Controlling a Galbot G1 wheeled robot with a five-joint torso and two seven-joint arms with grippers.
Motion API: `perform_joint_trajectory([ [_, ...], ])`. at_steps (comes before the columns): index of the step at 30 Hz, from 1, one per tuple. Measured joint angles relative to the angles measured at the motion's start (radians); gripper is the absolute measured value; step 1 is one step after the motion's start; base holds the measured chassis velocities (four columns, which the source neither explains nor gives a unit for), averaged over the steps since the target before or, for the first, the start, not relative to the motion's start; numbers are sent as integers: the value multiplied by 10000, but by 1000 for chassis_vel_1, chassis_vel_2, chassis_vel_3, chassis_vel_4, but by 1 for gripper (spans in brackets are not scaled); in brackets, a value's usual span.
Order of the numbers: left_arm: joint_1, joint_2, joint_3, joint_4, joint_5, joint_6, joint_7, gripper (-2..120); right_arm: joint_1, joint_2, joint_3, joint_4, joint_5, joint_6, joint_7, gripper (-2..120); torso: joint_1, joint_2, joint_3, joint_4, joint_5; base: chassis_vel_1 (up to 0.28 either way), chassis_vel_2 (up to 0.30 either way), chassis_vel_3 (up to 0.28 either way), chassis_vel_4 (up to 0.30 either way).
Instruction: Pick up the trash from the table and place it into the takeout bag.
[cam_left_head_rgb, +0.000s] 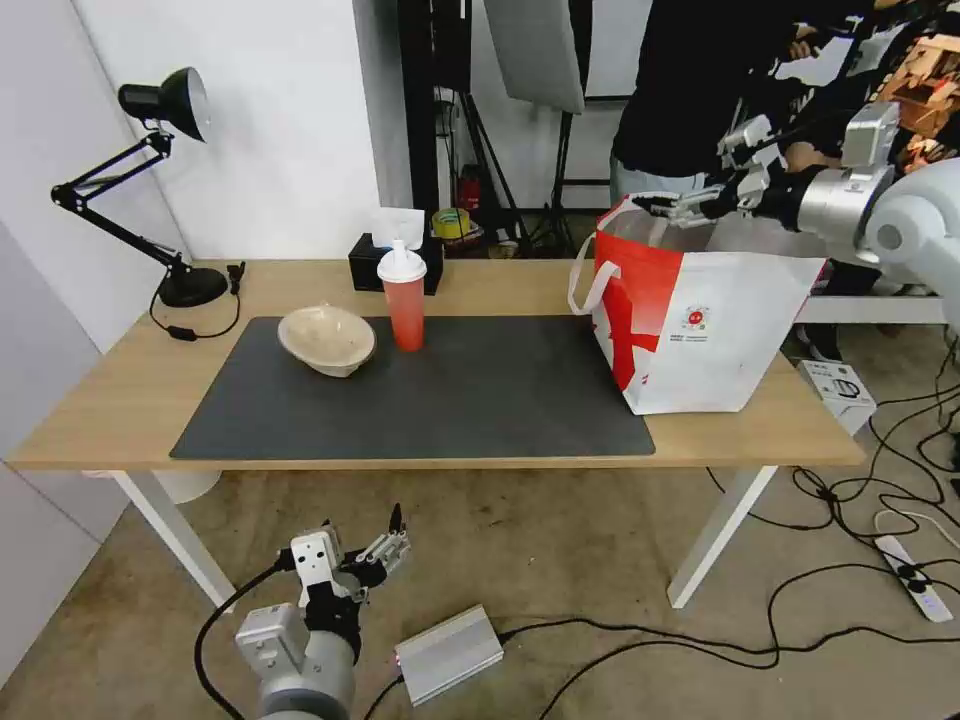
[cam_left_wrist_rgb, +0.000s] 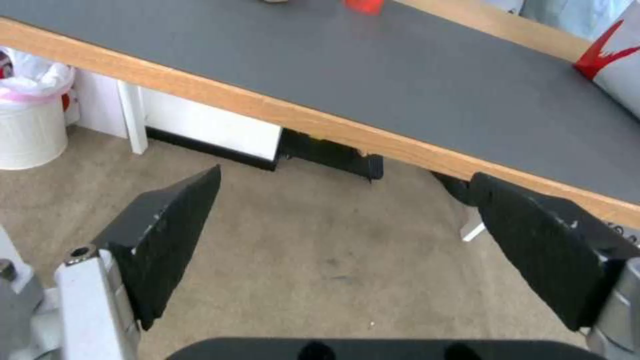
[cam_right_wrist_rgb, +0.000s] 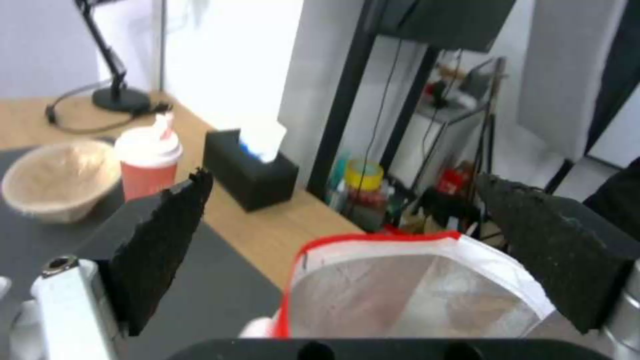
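Two end effectors spread empty: right (cam_left_head_rgb: 672, 207) above upright takeout bag (cam_left_head_rgb: 700, 320); left (cam_left_head_rgb: 385, 540) in front of table (cam_left_head_rgb: 120, 400).

Wall (cam_left_head_rgb: 270, 120): white, upper left.
Floor (cam_left_head_rgb: 560, 560): brown, with black cables (cam_left_head_rgb: 850, 520) at right.
Lamp (cam_left_head_rgb: 150, 170): black, upper left.

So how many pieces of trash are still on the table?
2: the beige bowl on the grey mat, and the red cup just beside it. Anything inside the takeout bag may be hidden.
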Motion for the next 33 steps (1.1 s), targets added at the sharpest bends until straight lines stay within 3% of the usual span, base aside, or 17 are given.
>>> perform_joint_trajectory([
  [4,18,31,-49,-21,-6,-13,0,100,-1447,-107,1037,1377,45,1008,2394,100,0,0,1,2,2,0,0,0,0],
  [5,18,31,-49,-21,-6,-13,0,100,-1447,-107,1037,1377,45,1008,2394,100,0,0,1,2,2,0,0,0,0],
  [10,19,31,-59,-29,-11,-20,0,100,-2440,-424,1442,2733,-64,1935,4193,100,-1,1,1,-3,1,0,0,0,0],
  [13,0,-40,-10,12,8,-25,0,100,-3060,-371,1568,3451,-470,2701,5823,100,0,0,1,0,-1,0,0,0,0],
  [14,0,-40,-10,12,8,-25,0,100,-3060,-371,1568,3451,-470,2701,5823,100,0,0,1,0,-1,0,0,0,0],
  [17,-1,-140,99,46,93,-30,0,100,-4175,-27,2035,4295,-1218,3174,7789,100,0,0,1,1,-1,0,0,0,0],
  [19,2,-144,99,47,96,-28,0,100,-4243,-13,2054,4339,-1254,3181,7876,100,-1,0,0,1,-1,0,0,0,0],
  [22,45,-153,98,35,136,5,2,100,-5311,258,2625,4923,-1935,3362,8803,100,0,0,0,2,-1,0,0,0,0],
  [33,9,-171,30,-35,138,4,19,100,-8634,388,4862,6161,-3098,3594,9277,100,-1,0,0,0,0,0,0,0,0],
])
